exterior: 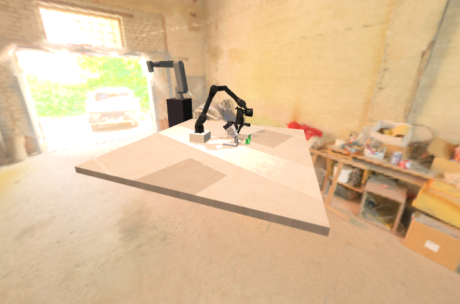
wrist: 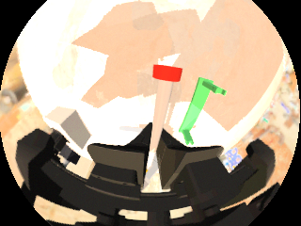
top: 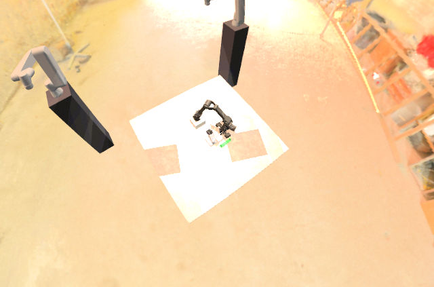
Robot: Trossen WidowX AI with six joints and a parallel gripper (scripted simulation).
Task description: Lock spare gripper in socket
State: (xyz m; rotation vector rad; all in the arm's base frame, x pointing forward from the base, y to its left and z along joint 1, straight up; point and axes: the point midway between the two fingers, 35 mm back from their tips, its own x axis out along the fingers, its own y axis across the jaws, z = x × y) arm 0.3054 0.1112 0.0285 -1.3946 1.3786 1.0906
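Observation:
My gripper [wrist: 152,124] [top: 226,132] [exterior: 238,126] is shut on the lock pin [wrist: 164,109], a pale shaft with a red head that points away from the fingers and hangs above the table [top: 196,193] [exterior: 267,185]. The spare gripper [wrist: 198,108] [top: 224,142] [exterior: 247,139] is a green piece lying on the table just right of the pin. The mount [top: 209,139] [exterior: 231,130], a small grey and white stand with the socket, is to the left of my gripper; a grey block of it [wrist: 74,124] shows at the wrist view's left edge.
The arm's pale base block [top: 198,123] [exterior: 200,136] sits behind the mount. Brown patches [top: 247,145] [top: 163,159] mark the table. Two grey arms on black pillars [top: 232,52] [top: 80,119] stand beyond the table. Shelves with clutter [exterior: 386,167] line the right wall.

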